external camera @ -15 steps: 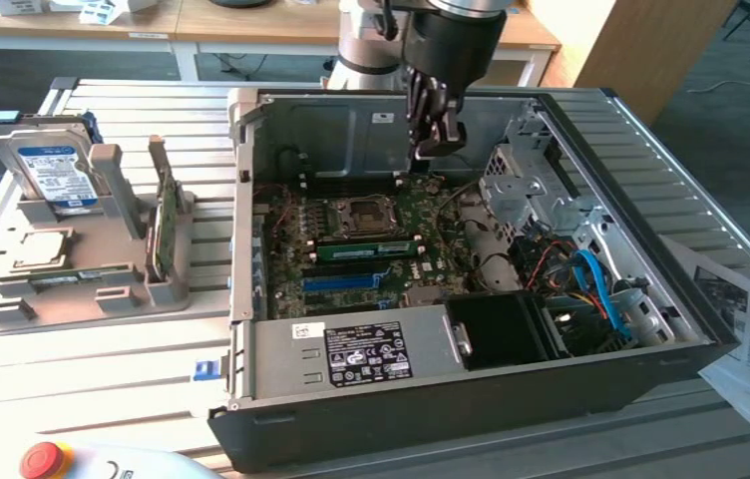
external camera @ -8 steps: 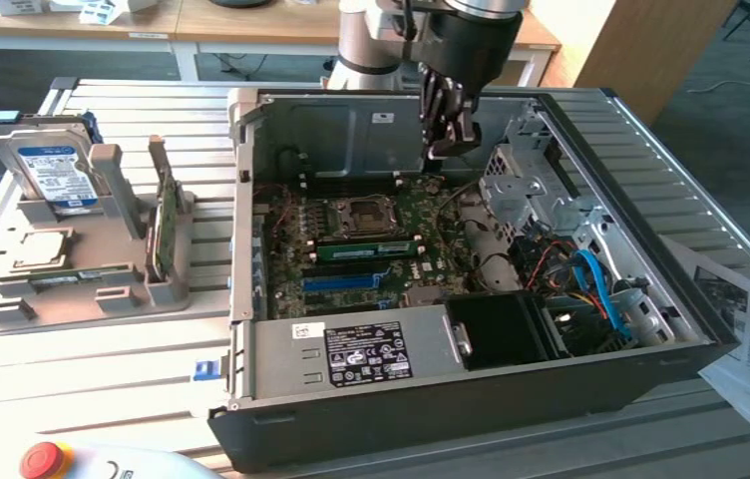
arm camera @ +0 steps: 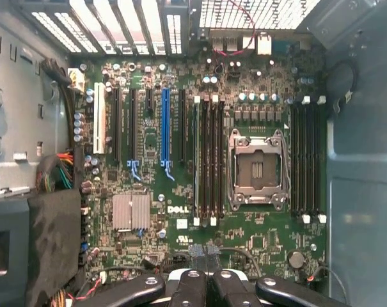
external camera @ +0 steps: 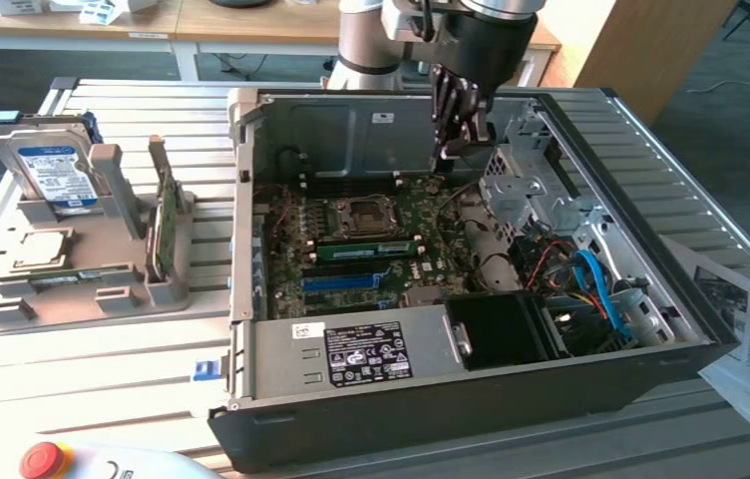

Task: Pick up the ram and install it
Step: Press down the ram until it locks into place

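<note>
The tool (external camera: 455, 148) hangs shut and empty over the open black computer case (external camera: 482, 409). A slatted grey metal counter (external camera: 123, 369) carries the case, with pale wooden desks (external camera: 255, 25) behind.

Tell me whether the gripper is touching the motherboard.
Apart. In the exterior view the gripper hangs shut over the open case, with clear space between its fingertips and the motherboard below.

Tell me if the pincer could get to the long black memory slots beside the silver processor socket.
Probably yes: the black memory slots lie uncovered in the open grey computer case, and the shut pincer hangs above the green motherboard.
</note>
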